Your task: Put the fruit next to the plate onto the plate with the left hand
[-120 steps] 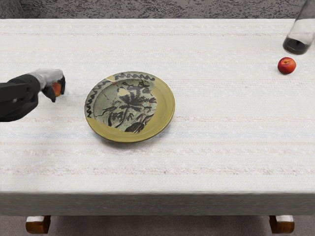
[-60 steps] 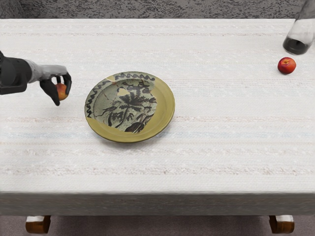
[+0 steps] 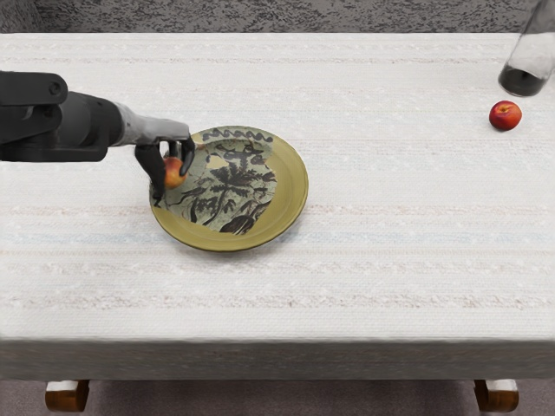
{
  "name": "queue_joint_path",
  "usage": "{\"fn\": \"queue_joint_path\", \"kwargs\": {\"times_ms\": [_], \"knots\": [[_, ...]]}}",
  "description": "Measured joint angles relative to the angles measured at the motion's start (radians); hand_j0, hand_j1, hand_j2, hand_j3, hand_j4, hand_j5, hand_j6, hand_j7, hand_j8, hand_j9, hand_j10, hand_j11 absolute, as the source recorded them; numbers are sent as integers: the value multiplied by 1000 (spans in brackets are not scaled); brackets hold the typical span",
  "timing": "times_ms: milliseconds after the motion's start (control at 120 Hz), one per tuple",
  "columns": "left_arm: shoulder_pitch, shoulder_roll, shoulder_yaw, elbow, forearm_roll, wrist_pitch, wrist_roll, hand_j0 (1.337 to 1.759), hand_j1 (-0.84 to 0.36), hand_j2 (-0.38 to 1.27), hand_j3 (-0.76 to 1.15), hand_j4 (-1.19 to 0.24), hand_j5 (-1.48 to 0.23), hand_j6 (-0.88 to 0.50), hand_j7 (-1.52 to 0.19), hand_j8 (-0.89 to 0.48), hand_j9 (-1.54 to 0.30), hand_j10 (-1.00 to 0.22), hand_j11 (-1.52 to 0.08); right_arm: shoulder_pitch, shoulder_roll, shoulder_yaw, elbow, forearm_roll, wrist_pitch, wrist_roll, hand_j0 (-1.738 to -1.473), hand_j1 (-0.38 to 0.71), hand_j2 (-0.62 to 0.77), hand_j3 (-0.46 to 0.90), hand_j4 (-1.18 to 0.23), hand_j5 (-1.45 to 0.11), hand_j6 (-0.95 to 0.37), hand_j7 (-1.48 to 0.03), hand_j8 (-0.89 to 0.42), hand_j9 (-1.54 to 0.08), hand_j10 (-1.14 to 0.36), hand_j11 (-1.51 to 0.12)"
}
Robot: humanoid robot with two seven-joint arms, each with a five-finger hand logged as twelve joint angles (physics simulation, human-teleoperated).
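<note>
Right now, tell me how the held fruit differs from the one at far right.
The held fruit is gripped by the left hand over the plate, at its left rim; the far fruit lies free on the table. The held fruit looks orange, partly hidden; the far fruit redder, fully visible. Both are small and round.

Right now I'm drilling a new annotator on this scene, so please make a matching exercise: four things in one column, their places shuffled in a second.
1. plate
2. held fruit
3. loose fruit
4. bottle

A. far right corner, cut by the picture edge
B. gripped by the left hand over the plate's left rim
C. on the table, left of centre
D. lying just in front of the bottle

Pairs: 1-C, 2-B, 3-D, 4-A.
</note>
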Motion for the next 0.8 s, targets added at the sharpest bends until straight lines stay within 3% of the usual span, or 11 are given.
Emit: {"fn": "queue_joint_path", "kwargs": {"times_ms": [417,567,800], "knots": [[-28,-93,21,0,-18,9,28,1645,-392,447,0,-782,-1277,-260,-1214,-344,-1183,-848,-1192,0,0,0,0,0,0,0,-1658,-310,-7,0,-33,-43,-33,-43,-33,-43,-33,-43],[-30,-104,20,0,-49,20,32,1651,-318,342,0,-854,-993,-351,-957,-401,-939,-690,-943,0,0,0,0,0,0,0,-1658,-310,-7,0,-33,-43,-33,-43,-33,-43,-33,-43],[-34,-104,9,-3,-60,22,32,1656,-95,144,0,-602,-570,-168,-557,-268,-547,-408,-549,0,0,0,0,0,0,0,-1658,-310,-7,0,-33,-43,-33,-43,-33,-43,-33,-43]]}}
